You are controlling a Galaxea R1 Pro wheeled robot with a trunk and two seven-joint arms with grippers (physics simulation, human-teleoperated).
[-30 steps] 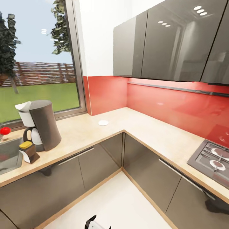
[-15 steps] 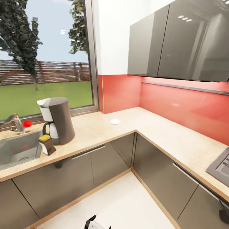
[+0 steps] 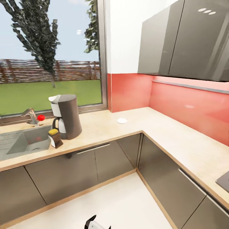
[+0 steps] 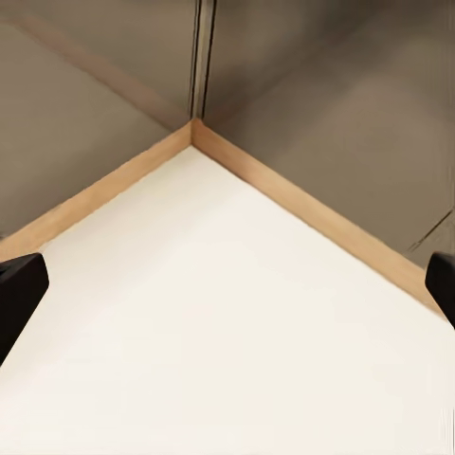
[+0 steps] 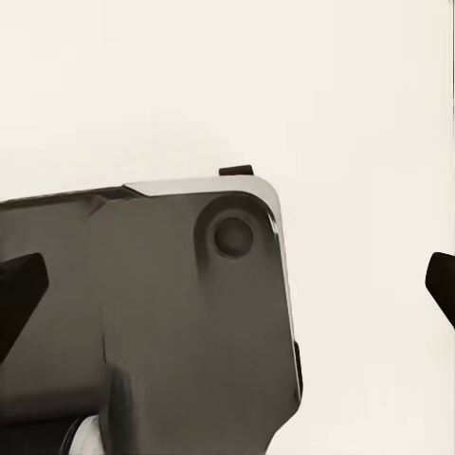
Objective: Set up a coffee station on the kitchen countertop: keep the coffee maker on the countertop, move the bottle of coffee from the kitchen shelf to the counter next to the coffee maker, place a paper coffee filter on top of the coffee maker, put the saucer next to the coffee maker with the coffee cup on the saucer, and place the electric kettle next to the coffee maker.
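**A:** Coffee maker (image 3: 66, 116) status? Start from the grippers.

**B:** Left gripper (image 4: 227, 284): fingertips (image 4: 17, 299) spread wide at the frame edges, nothing between them, hanging over bare white floor (image 4: 218, 322) near the inner corner of the grey cabinets (image 4: 85, 104). Right gripper (image 5: 227, 284): also spread apart, holding nothing, above a dark grey part of the robot's own body (image 5: 142, 313) and white floor.

**A:** Room to move?

**B:** Open floor inside the L of the table (image 3: 105, 128). Wood plinth runs along both cabinet runs.

**A:** Where are the task items?

**B:** Coffee maker stands upright on the table by the window (image 3: 47, 57), just beside the sink (image 3: 25, 143); long axis vertical, white carafe side facing the sink. Bottle of coffee (image 3: 55, 138) sits upright just in front of the carafe, near the table's front edge, yellow cap up. Saucer (image 3: 121, 120) lies flat near the corner, well apart from the machine, close to the red backsplash (image 3: 130, 92).

**A:** Any labels?

**B:** White label on the bottle, too small to read.
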